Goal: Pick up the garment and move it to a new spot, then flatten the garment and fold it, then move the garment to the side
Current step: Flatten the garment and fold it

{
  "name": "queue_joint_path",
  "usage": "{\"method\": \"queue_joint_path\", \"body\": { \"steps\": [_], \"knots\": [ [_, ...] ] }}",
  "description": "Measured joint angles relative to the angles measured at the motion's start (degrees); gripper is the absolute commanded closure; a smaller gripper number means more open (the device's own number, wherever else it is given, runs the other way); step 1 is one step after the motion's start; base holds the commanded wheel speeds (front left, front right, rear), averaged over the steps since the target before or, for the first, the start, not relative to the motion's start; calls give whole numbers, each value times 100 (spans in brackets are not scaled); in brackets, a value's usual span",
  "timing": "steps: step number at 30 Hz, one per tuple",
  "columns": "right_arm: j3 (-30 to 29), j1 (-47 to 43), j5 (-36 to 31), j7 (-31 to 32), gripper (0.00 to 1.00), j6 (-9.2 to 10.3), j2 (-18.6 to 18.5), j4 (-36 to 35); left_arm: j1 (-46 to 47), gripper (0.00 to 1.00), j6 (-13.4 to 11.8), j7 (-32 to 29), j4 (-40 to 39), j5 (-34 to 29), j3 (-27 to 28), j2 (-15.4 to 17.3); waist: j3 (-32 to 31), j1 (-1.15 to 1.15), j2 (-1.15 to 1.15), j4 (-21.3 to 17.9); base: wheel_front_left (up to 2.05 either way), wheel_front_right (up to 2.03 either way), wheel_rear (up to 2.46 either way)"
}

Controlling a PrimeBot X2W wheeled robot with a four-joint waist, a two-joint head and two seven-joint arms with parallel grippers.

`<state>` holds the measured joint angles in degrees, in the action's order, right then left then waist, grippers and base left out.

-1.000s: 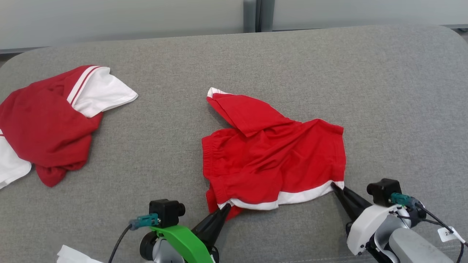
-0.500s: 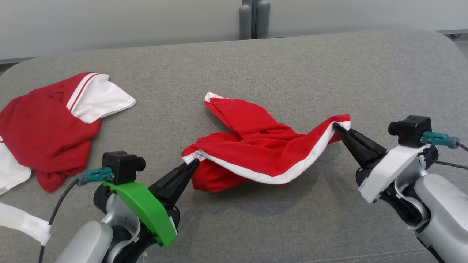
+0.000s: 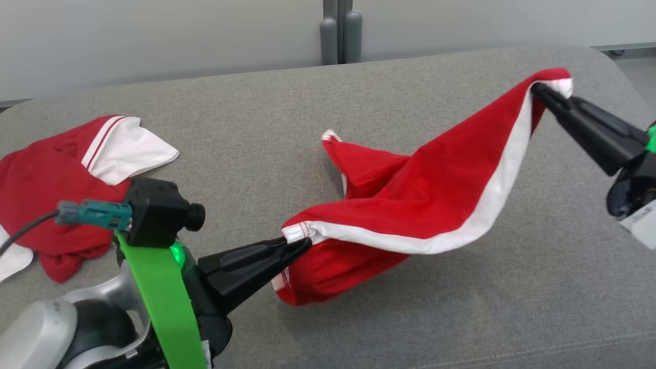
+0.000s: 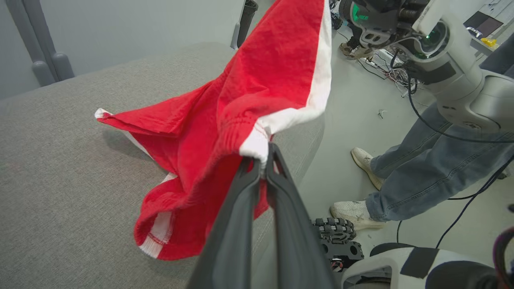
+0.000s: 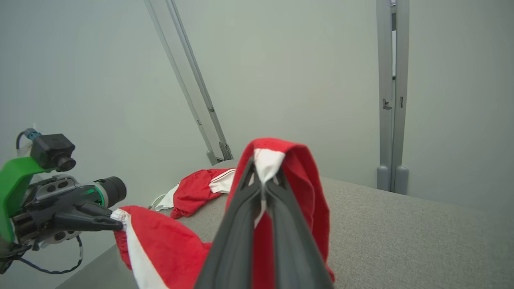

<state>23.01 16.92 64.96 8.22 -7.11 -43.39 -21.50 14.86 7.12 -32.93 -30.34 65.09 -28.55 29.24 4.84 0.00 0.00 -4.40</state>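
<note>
The garment (image 3: 435,200) is a pair of red shorts with a white hem band, lifted off the grey table (image 3: 256,128) between both arms. My left gripper (image 3: 302,243) is shut on one white hem corner at lower centre. My right gripper (image 3: 538,92) is shut on the other hem corner, raised high at the upper right. The hem stretches between them, and the red cloth hangs down, its far leg still touching the table. The left wrist view shows my fingers clamped on the white hem (image 4: 257,144). In the right wrist view the pinched corner (image 5: 267,160) sits at my fingertips.
A second red and white garment (image 3: 66,174) lies crumpled at the table's left end. Grey wall panels and a post (image 3: 338,31) stand behind the table. A person's legs in jeans (image 4: 421,172) and white shoes stand on the floor beside the table's right end.
Both grippers have lifted the garment off the table by its hem. The right gripper has risen far up and to the right; the left has risen somewhat less. The camera view has also shifted.
</note>
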Motion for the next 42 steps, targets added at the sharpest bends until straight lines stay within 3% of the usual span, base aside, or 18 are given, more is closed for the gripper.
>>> {"method": "queue_joint_path", "body": {
  "steps": [3,7,11,15,18,21,22,24,26,28,31,32,35,39,42],
  "knots": [
    [-513,-7,471,100,100,0,-318,-600,250,100,-87,-379,-570,394,191,155,86,0,0,-32,0,0,0],
    [-1226,-8,1065,189,100,32,-650,-1129,794,100,-453,-727,-1190,898,702,286,249,0,0,-79,0,0,0],
    [-1862,-15,1613,388,100,366,-1034,-1243,1339,100,-942,-1060,-1473,1355,1257,453,447,0,0,-128,0,0,0],
    [-1935,-98,2071,828,100,530,-1294,-1145,1742,100,-1335,-1424,-1315,1644,1572,682,694,0,0,-168,0,0,0],
    [-1661,-63,2380,1148,100,558,-1267,-948,1937,100,-1377,-1616,-777,1793,1570,693,907,0,0,-187,0,0,0],
    [-1359,492,2372,1257,100,661,-985,-701,2163,100,-1377,-1748,-13,1783,1494,683,1131,0,0,-189,0,0,0],
    [-1224,1187,2365,1199,100,792,-533,-589,2430,100,-1377,-1753,547,1569,1381,676,1285,0,0,-182,0,0,0],
    [-1169,1981,2131,944,100,1044,-22,-345,2834,100,-1377,-1575,1087,1088,1365,555,1441,0,0,-167,0,0,0],
    [-1155,2805,1607,594,100,1416,405,29,3338,100,-1369,-1260,1519,610,1363,320,1597,1,0,-148,0,0,0],
    [-1101,3542,1205,220,100,1546,879,336,3897,100,-1367,-859,1777,-81,1327,99,1755,1,0,-128,0,0,0],
    [-993,4380,620,-347,100,1568,1490,737,4681,100,-1294,-45,1900,-1043,1326,-181,1995,1,0,-109,0,0,0],
    [-958,4603,493,-489,100,1551,1649,851,4882,100,-1111,202,1857,-1243,1256,-285,2078,1,0,-106,0,0,0],
    [-732,4849,99,-745,100,1501,1803,1144,5065,100,-865,783,1861,-1614,967,-700,2320,1,0,-100,0,0,0],
    [-322,4234,-122,-896,100,1470,1829,1282,4322,100,-458,1350,1897,-2214,422,-694,2645,1,0,-91,0,0,0],
    [-36,3261,-124,-938,100,1469,1829,1254,3319,100,-599,1879,2050,-2418,478,-678,2890,2,0,-88,0,0,0]
  ]
}}
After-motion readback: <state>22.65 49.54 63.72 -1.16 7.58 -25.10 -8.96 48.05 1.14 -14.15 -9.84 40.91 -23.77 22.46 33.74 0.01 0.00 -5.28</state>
